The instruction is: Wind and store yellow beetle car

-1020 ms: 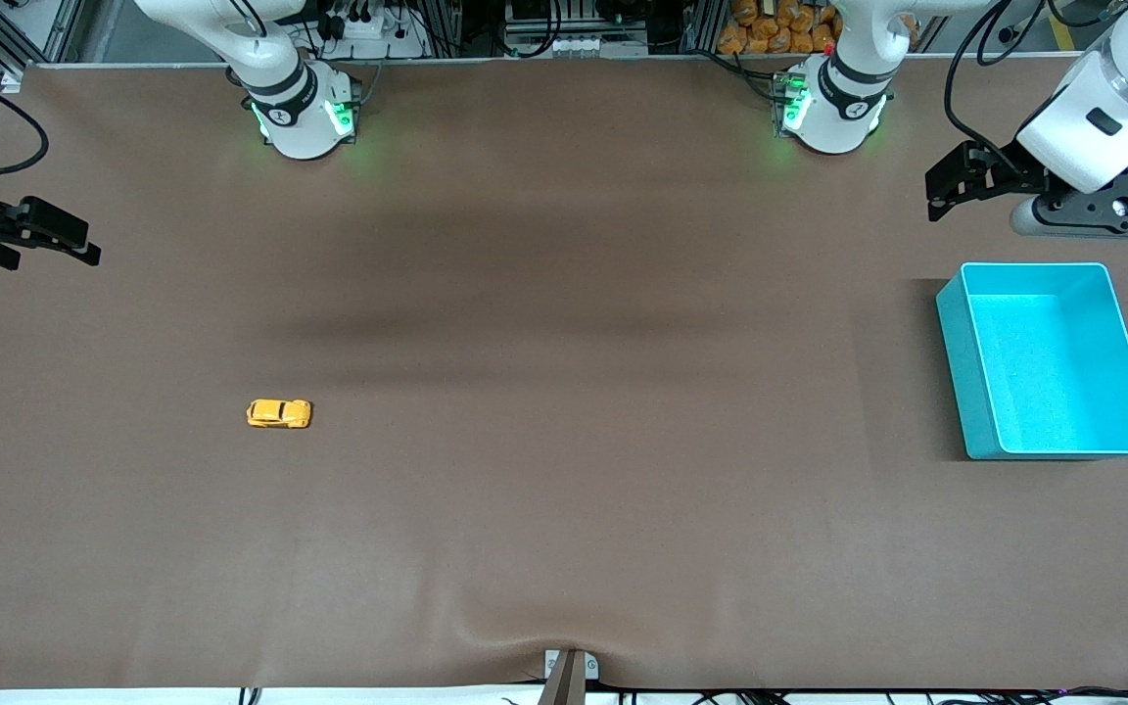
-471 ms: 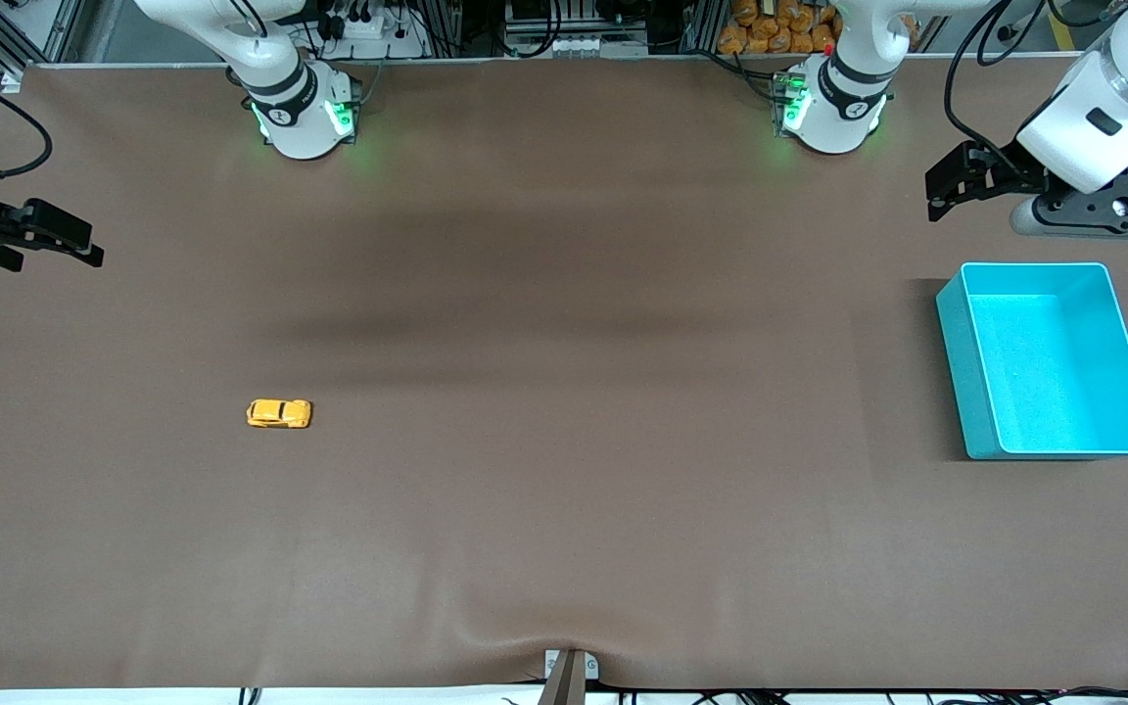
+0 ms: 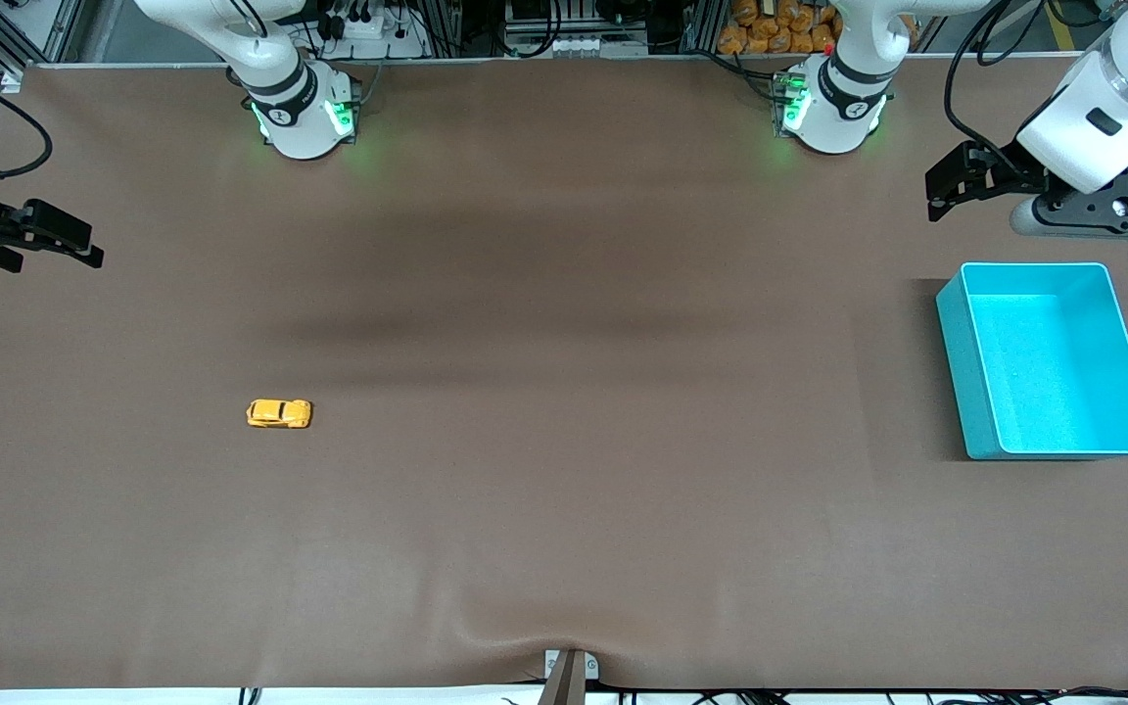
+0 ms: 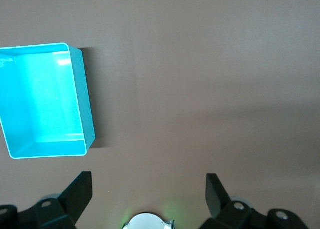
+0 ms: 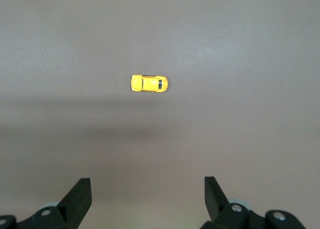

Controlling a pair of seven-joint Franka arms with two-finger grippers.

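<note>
Yellow beetle car [image 3: 279, 413] alone on table [image 3: 564, 490], well apart from right gripper [image 3: 84, 245], jaws spread, empty. Left gripper [image 3: 936, 196] spread, empty, waits near turquoise bin [image 3: 975, 421].

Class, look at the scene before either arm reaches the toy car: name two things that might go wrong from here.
The yellow beetle car is tiny and stands on wheels, so the open right gripper might nudge it into rolling before closing. The turquoise bin sits at the left arm's end of the table, near the open left gripper, so carrying or handing over the car risks dropping it.
</note>
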